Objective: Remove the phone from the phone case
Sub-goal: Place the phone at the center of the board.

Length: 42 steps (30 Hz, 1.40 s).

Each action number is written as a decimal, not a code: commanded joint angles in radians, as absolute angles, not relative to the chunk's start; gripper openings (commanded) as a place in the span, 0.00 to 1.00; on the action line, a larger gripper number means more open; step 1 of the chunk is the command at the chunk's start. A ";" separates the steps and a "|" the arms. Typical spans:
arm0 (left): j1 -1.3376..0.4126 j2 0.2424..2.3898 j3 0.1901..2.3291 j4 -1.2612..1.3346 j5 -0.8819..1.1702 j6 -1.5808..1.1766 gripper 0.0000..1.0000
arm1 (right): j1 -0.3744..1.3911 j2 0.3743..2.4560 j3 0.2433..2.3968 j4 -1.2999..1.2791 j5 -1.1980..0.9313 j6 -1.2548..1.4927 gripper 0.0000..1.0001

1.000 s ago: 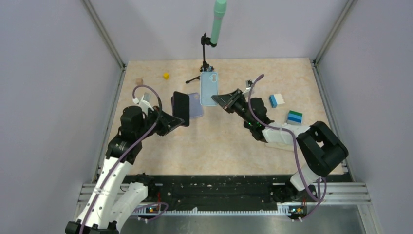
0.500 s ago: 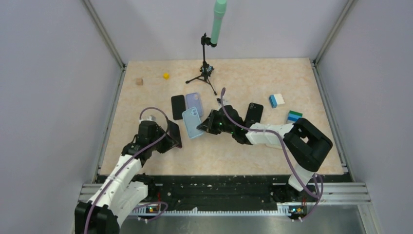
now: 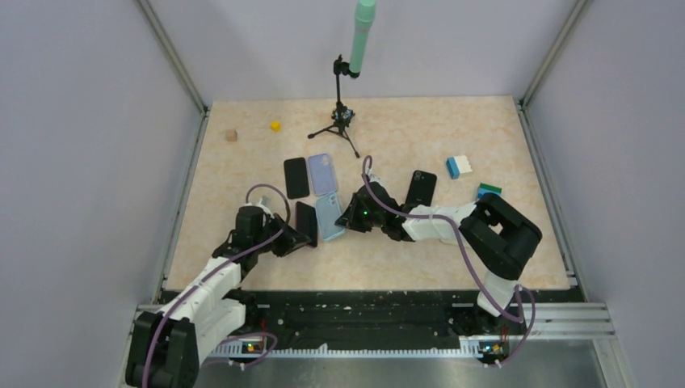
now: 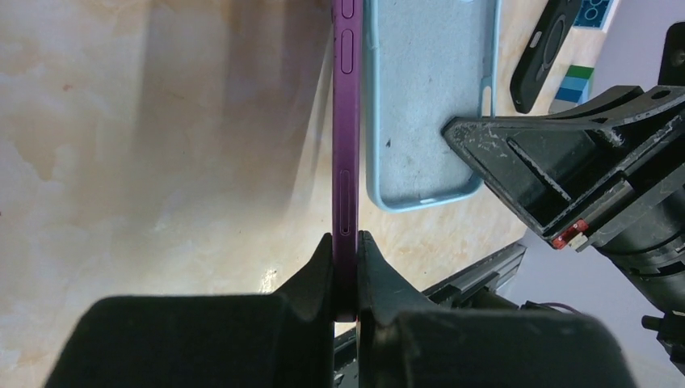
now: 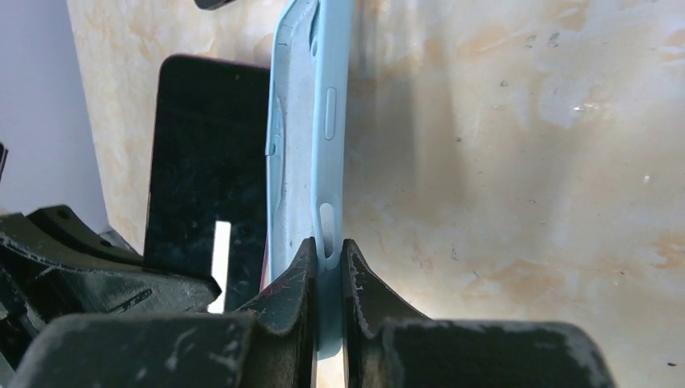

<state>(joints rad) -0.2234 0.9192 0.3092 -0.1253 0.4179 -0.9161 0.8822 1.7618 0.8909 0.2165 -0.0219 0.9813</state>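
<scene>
My left gripper [image 3: 297, 240] is shut on a purple-edged phone [image 3: 305, 221], held on edge low over the table; its purple side with buttons runs up the left wrist view [image 4: 346, 145]. My right gripper [image 3: 346, 219] is shut on the wall of an empty light-blue phone case [image 3: 329, 217], right beside the phone. The case's grey inside shows in the left wrist view [image 4: 428, 97]. In the right wrist view the case [image 5: 311, 137] stands on edge between my fingers, and the phone's black screen [image 5: 206, 162] is just left of it. Phone and case are apart.
A black phone [image 3: 296, 177] and a lilac case [image 3: 321, 174] lie behind my grippers. A black case [image 3: 420, 188] lies to the right. A tripod [image 3: 342, 121] with a green mic stands at the back. Blue-white block [image 3: 458, 166], green-blue block [image 3: 487, 191], yellow cube [image 3: 275, 126], wooden cube [image 3: 231, 135].
Both arms have come down and toward the near edge. The phone and the blue case, held high a second ago, are now low and side by side near the table's middle left.
</scene>
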 commanded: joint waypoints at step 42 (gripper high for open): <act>-0.224 1.041 0.356 -0.289 0.285 -0.907 0.40 | 0.888 1.672 0.957 0.068 0.056 0.852 0.62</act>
<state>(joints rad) -0.2234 1.0409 0.2935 -0.1638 0.3630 -0.9482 0.8822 1.7599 0.9627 0.0807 0.0116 0.8890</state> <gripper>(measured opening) 0.360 0.606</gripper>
